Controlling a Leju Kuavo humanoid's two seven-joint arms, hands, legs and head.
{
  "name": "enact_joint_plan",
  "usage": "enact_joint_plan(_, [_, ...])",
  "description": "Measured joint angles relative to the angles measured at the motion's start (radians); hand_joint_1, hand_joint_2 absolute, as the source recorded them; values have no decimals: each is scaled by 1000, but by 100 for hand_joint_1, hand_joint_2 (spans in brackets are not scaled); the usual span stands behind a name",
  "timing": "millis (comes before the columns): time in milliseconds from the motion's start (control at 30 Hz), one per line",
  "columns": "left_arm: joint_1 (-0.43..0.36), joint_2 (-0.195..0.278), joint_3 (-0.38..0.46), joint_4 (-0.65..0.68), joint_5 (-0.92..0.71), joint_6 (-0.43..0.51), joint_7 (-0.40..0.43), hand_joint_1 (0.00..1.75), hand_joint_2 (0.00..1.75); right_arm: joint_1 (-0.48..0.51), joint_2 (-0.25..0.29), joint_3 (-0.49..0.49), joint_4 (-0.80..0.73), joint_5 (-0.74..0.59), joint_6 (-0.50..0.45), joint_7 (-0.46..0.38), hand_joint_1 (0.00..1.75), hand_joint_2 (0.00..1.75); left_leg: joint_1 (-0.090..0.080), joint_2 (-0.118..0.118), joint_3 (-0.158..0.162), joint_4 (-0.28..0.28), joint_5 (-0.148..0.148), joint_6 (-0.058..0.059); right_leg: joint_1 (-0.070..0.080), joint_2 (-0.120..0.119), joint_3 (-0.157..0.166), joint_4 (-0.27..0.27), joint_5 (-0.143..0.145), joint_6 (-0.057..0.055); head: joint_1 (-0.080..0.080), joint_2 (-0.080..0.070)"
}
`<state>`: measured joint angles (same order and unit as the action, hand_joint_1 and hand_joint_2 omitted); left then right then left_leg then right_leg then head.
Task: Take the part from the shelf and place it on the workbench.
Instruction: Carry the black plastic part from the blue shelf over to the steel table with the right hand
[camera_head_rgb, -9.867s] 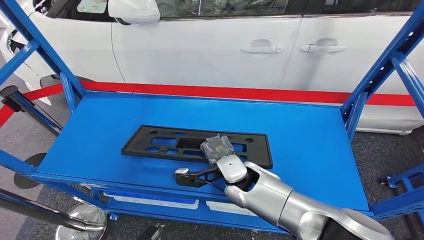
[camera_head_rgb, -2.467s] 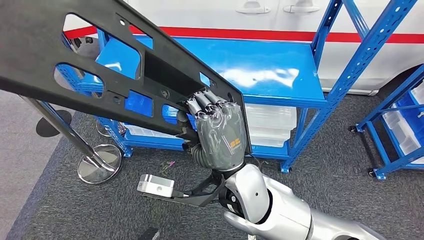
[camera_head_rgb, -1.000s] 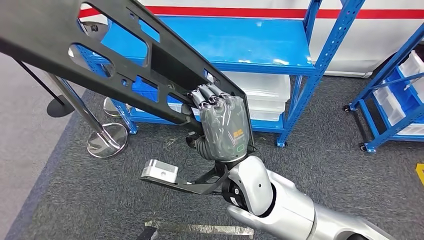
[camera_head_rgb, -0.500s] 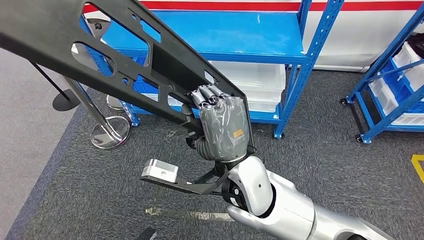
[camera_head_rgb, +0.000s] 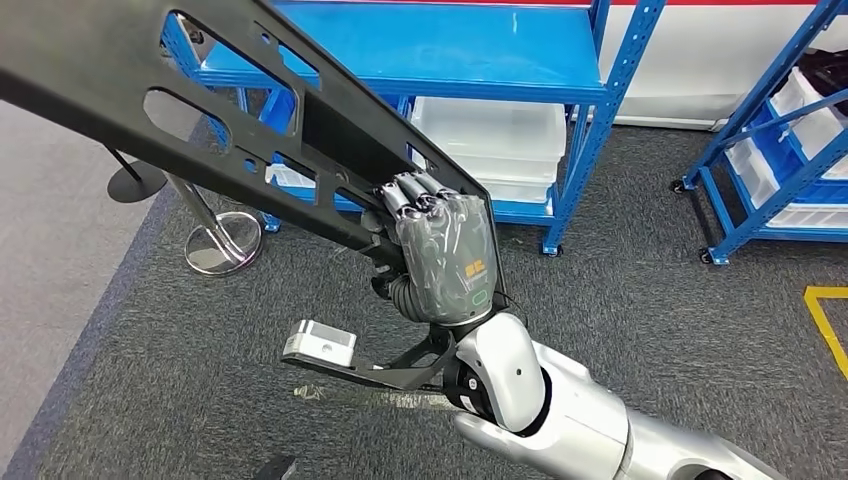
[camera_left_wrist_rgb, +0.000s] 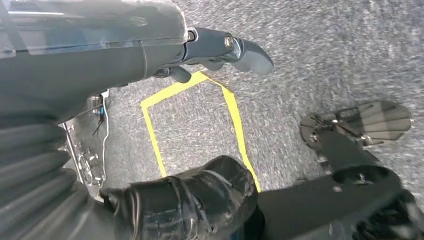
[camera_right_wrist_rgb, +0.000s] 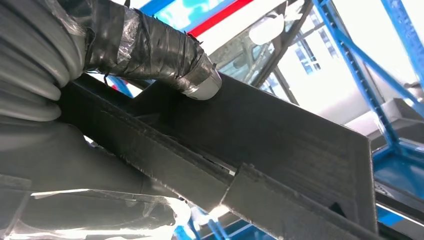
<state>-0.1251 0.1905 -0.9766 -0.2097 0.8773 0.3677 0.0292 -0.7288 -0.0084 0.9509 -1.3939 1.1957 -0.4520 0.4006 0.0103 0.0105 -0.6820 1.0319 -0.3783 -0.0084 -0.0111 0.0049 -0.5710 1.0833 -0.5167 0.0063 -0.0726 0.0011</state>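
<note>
The right hand (camera_head_rgb: 445, 262) grips the long black plastic part (camera_head_rgb: 200, 110) at its near end, fingers (camera_head_rgb: 415, 195) curled over the edge; the thumb (camera_right_wrist_rgb: 150, 50) presses its flat face in the right wrist view. The part slants from the hand toward 10 o'clock, held in the air above the grey carpet (camera_head_rgb: 640, 300). The blue shelf (camera_head_rgb: 450, 50) stands at 12 o'clock, clear bins (camera_head_rgb: 500, 140) beneath it. The left hand (camera_left_wrist_rgb: 150, 50) hangs over yellow floor tape (camera_left_wrist_rgb: 235, 115), holding nothing, fingers apart.
</note>
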Motion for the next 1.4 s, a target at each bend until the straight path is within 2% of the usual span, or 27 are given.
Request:
enact_joint_plan(100, [2,5,0,0,9,1,1,0,175,1,0,0,1,-3,0,0,175,175,2,-2,-9,4,10,-14,0,-1,-13,-4,17,-26,2,0])
enact_joint_plan(133, [3,6,0,0,12,0,1,0,175,1,0,0,1,-4,0,0,175,175,3,-3,-17,20,-12,-18,-2,-3,-20,-6,26,-34,1,0])
enact_joint_plan(167, [4,6,0,0,14,-1,1,0,175,0,1,0,2,-5,0,0,175,175,3,-3,-30,56,-52,-22,-3,-4,-30,-8,37,-40,0,0])
enact_joint_plan(233, [4,7,0,0,16,-3,-2,0,175,0,1,1,2,-8,1,-1,175,175,4,-3,-61,172,-146,-29,-1,-4,-52,-9,56,-47,-3,0])
enact_joint_plan(267, [4,7,0,0,16,-4,-5,0,175,1,1,1,2,-11,1,-2,175,175,4,-3,-71,229,-173,-30,1,-4,-65,-10,65,-48,-4,0])
enact_joint_plan(300, [4,6,0,0,16,-5,-12,0,175,1,1,1,2,-13,2,-3,175,175,3,-3,-72,264,-176,-28,4,-3,-78,-10,73,-48,-4,0])
enact_joint_plan(333, [4,6,0,0,16,-5,-20,0,175,1,1,1,3,-16,2,-3,175,175,2,-4,-58,271,-160,-24,7,-3,-90,-10,82,-49,-4,0])
enact_joint_plan(367, [4,6,0,0,16,-5,-28,0,175,1,1,1,3,-18,1,-3,175,175,-1,-4,-26,245,-135,-15,11,-3,-101,-10,91,-49,-4,0])
enact_joint_plan(400, [3,6,0,0,16,-5,-35,0,175,1,1,1,2,-20,1,-3,175,175,-6,-5,21,190,-115,-3,12,-3,-109,-10,100,-49,-4,0])
enact_joint_plan(467, [2,9,0,0,16,-3,-42,0,175,0,1,1,2,-24,1,-3,175,175,-16,-4,118,57,-120,21,15,-4,-117,-13,114,-45,-3,0])
enact_joint_plan(500, [1,10,0,0,15,-2,-43,0,175,-1,1,1,2,-25,0,-3,175,175,-21,-4,144,12,-131,28,13,-6,-117,-16,121,-40,-3,0])
enact_joint_plan(533, [0,10,0,0,15,-2,-44,0,175,-1,1,1,1,-26,1,-3,175,175,-24,-3,155,-13,-137,32,11,-7,-116,-22,128,-34,-4,0])
enact_joint_plan(600, [1,10,0,0,14,-1,-45,0,175,-1,0,1,2,-32,1,-3,175,175,-23,-2,161,-42,-119,36,9,-7,-113,-33,140,-21,-4,0])
enact_joint_plan(667, [3,9,0,0,13,-2,-45,0,175,-2,0,1,2,-45,0,-4,175,175,-16,-2,169,-70,-94,39,11,-5,-126,-5,111,-9,-2,0])
enact_joint_plan(767, [4,3,0,0,13,-5,-44,0,175,1,-1,1,2,-68,-6,-10,175,175,-11,-7,152,-71,-75,40,6,-4,-189,165,10,5,1,0])
enact_joint_plan(800, [5,2,0,0,13,-6,-43,0,175,4,-1,1,2,-73,-8,-13,175,175,-10,-11,143,-65,-73,38,3,-4,-200,205,-4,9,1,0])
enact_joint_plan(833, [6,0,0,0,13,-6,-43,0,175,6,-1,1,2,-77,-9,-16,175,175,-8,-17,135,-57,-73,36,0,-4,-193,210,-1,13,1,0])
enact_joint_plan(867, [7,-2,0,0,13,-7,-42,0,175,7,-2,1,2,-79,-10,-17,175,175,-6,-24,127,-48,-73,34,-3,-2,-167,175,19,16,1,0])
enact_joint_plan(933, [7,-6,0,0,13,-8,-42,0,175,6,-2,1,2,-80,-11,-17,175,175,-1,-39,109,-23,-79,23,-9,17,-95,59,55,21,2,0])
enact_joint_plan(1000, [6,-7,0,0,13,-8,-43,0,175,5,-1,1,1,-81,-12,-18,175,175,0,-52,90,-1,-85,9,-9,32,-63,-2,61,15,2,0])
enact_joint_plan(1100, [8,-9,0,0,13,-8,-45,0,175,6,-1,1,0,-85,-15,-17,175,175,3,-62,77,6,-83,-5,-7,17,-68,-4,62,-6,2,0])
enact_joint_plan(1167, [10,-10,0,0,12,-8,-48,0,175,3,0,1,-1,-86,-16,-18,175,175,3,-48,58,42,-107,-14,-11,3,-66,-10,66,-16,-3,0])
enact_joint_plan(1267, [7,-12,0,0,12,-8,-54,0,175,1,0,1,-1,-86,-18,-18,175,175,7,-26,-18,199,-182,-26,-11,-20,-65,-13,68,-23,-9,0])
enact_joint_plan(1300, [8,-13,0,0,12,-8,-54,0,175,2,0,1,-1,-86,-18,-18,175,175,8,-24,-38,240,-193,-28,-10,-29,-66,-13,68,-23,-9,0])
enact_joint_plan(1333, [9,-14,0,0,12,-8,-55,0,175,2,0,1,-1,-86,-18,-18,175,175,8,-21,-43,250,-187,-29,-10,-37,-66,-13,68,-23,-9,0])
enact_joint_plan(1367, [10,-14,0,0,12,-8,-55,0,175,2,0,1,-1,-86,-18,-18,175,175,8,-17,-30,225,-165,-27,-9,-45,-66,-13,68,-23,-9,0])
enact_joint_plan(1400, [10,-15,0,0,12,-8,-55,0,175,2,0,1,-1,-86,-18,-18,175,175,8,-8,0,169,-132,-24,-9,-53,-65,-14,68,-22,-9,0])
